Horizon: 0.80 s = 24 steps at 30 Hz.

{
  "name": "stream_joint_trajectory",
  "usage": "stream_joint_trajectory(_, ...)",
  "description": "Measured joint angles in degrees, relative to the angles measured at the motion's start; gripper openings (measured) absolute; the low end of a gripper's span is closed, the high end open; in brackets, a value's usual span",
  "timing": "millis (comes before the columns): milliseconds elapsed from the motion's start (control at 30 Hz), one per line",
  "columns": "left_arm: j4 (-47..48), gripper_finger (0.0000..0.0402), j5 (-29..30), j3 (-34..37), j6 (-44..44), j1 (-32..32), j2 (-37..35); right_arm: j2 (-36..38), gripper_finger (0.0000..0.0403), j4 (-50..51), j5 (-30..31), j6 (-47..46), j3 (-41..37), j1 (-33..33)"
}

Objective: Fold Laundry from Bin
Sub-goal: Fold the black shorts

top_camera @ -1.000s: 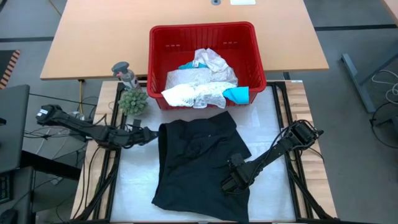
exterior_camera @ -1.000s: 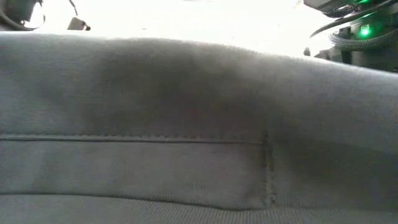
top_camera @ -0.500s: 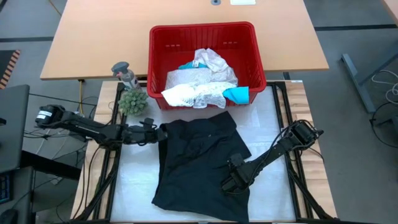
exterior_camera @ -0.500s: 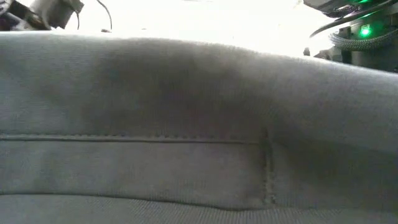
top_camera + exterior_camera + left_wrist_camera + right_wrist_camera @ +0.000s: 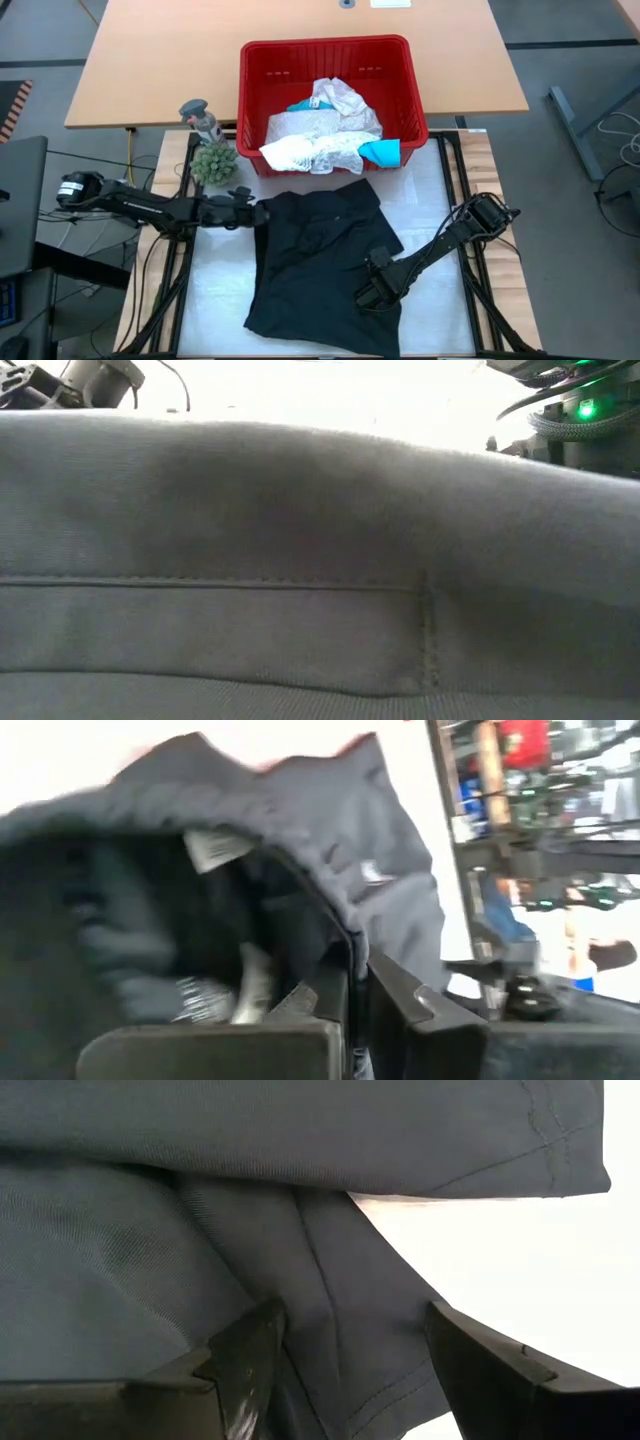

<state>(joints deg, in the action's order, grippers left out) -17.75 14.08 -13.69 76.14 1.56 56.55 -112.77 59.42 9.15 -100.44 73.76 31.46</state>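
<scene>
The black garment [image 5: 318, 258] lies spread on the worktop [image 5: 224, 300] just before the red bin [image 5: 330, 100]. The left hand [image 5: 254, 213] is clamped on the garment's left edge. The right hand [image 5: 372, 291], fingers apart, rests on its right part.

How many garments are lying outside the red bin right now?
1: the black garment is spread on the table in front of the bin. White lacy pieces and a teal one are heaped inside; more may be hidden beneath.

A big light-brown wooden desk [image 5: 160, 55] stands on a grey floor [image 5: 590, 230]. Close to it is the table [image 5: 220, 300] with a white top and wooden edges. A small green plant [image 5: 214, 163] sits at its corner. A dark chair [image 5: 18, 210] stands at one side.
</scene>
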Motion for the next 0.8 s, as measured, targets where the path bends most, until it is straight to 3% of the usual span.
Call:
stream_joint_trajectory(133, 5.9, 0.0002, 0.2, 0.0, 0.5, 2.3, 0.0, 0.3, 0.0274, 0.1, 0.2, 0.0, 0.3, 0.1)
stream_joint_trajectory(267, 12.9, 0.0001, 4.9, 0.0, 1.0, 3.6, 0.0, 2.0, 0.0274, -0.5, 2.6, 0.1, 1.6, 0.7)
stream_joint_trajectory(533, 28.3, 0.0, 10.9, 0.0, 3.9, 3.6, 0.0, 11.4, 0.0274, 2.0, 3.3, -0.4, 2.1, 0.6)
stream_joint_trajectory(700, 29.6, 0.0, 12.0, 0.0, 5.4, 3.6, 0.4, 17.5, 0.0274, 14.2, 10.4, -6.3, 2.1, 1.1)
stream_joint_trajectory(800, 26.5, 0.0005, 10.0, 0.1, 5.3, 3.9, 0.2, 20.7, 0.0274, 15.2, 15.4, -6.0, 2.0, -0.8)
